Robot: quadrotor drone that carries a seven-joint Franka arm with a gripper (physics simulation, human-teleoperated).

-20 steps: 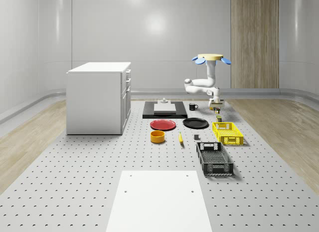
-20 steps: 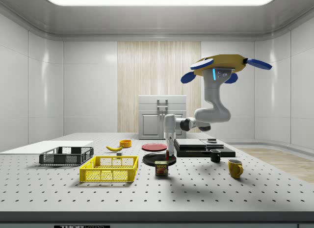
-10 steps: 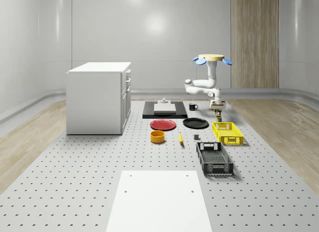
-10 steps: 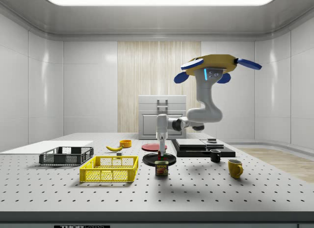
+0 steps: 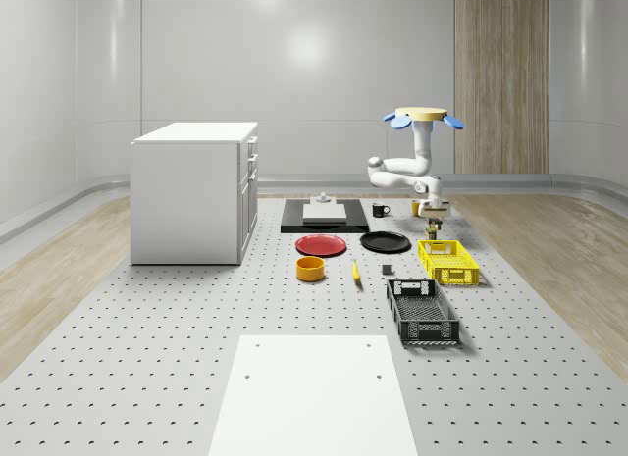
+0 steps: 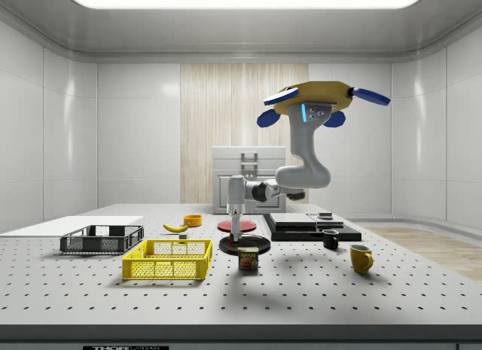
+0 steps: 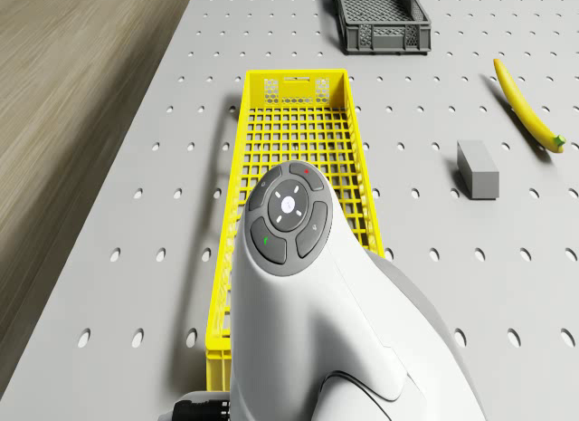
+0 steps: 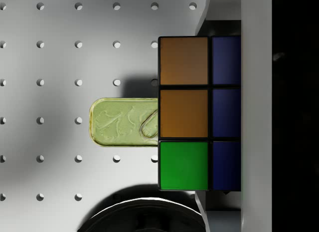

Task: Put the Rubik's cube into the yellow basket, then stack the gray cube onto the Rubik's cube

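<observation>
Transport was the step in hand: the gripper (image 8: 199, 115) clenched the Rubik's cube (image 8: 183, 114) above a tin (image 6: 248, 258), just short of the yellow basket (image 6: 168, 260). The arm (image 6: 320, 98) needed to carry it over the basket, then lower.

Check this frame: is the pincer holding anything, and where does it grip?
Yes: the Rubik's cube, clamped between the pincer's fingers on two opposite faces.

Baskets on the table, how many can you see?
2. The yellow basket sits beside the black plate; the dark gray basket lies just in front of it, nearer the whole-scene camera.
</observation>
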